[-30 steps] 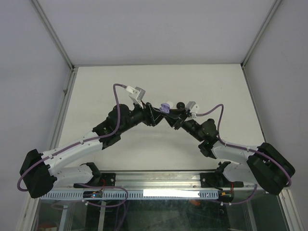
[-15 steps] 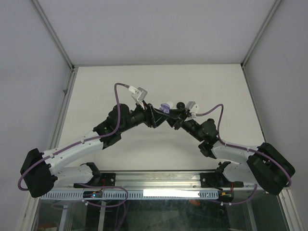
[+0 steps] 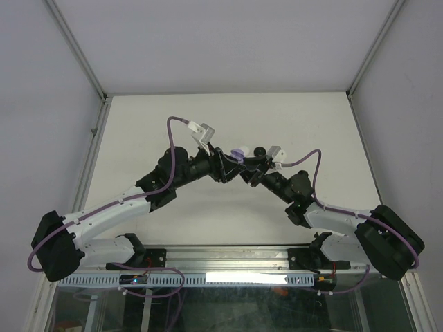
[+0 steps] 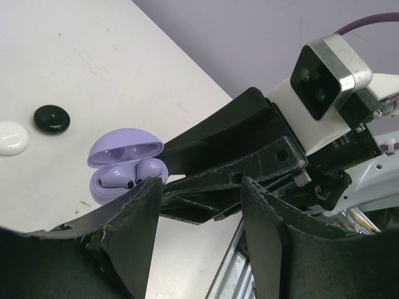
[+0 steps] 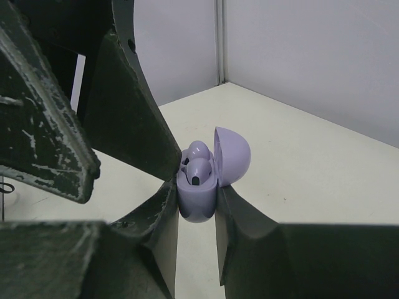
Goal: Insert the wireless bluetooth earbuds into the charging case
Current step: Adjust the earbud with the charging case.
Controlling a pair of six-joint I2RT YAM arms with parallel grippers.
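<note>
- Where the two arms meet above the middle of the worktop [image 3: 297, 117], the right tool [image 5: 196, 190] is clenched on a lavender case [image 5: 197, 208]. Its matte black, scuffed fingers press flat against the base on either side.
- Smooth and pebble-round, the case is glossy plastic, and its domed lid [image 5: 234, 156] is swung open and stands upright.
- Both lavender earbuds [image 5: 199, 168] sit in the base, one behind the other in the right wrist view. Their rounded heads are up, and the nearer one shows a small dark port.
- The left tool [image 4: 201, 187] is released. Its wedge-shaped fingers stand apart with nothing between them, and their edges are rough and frayed.
- One left finger comes right up to the case's rim beside the buds, but I cannot tell whether it touches.
- In the left wrist view, that finger hides part of the case's base. The right tool's black fingers and white camera block fill the space behind.
- A black disc [image 4: 52, 118] and a white disc [image 4: 12, 137], both glossy, lie on the worktop near the case. They are just beside each other but apart, and the frame edge cuts off the white one.
- The worktop is matte off-white with faint specks and scuffs.
- A purple cable [image 3: 173, 128] loops from each wrist.
- A metal rail [image 3: 228, 259] runs along the near edge.
- Pale grey panels [image 3: 221, 41] close in three sides, joined by metal corner posts.
</note>
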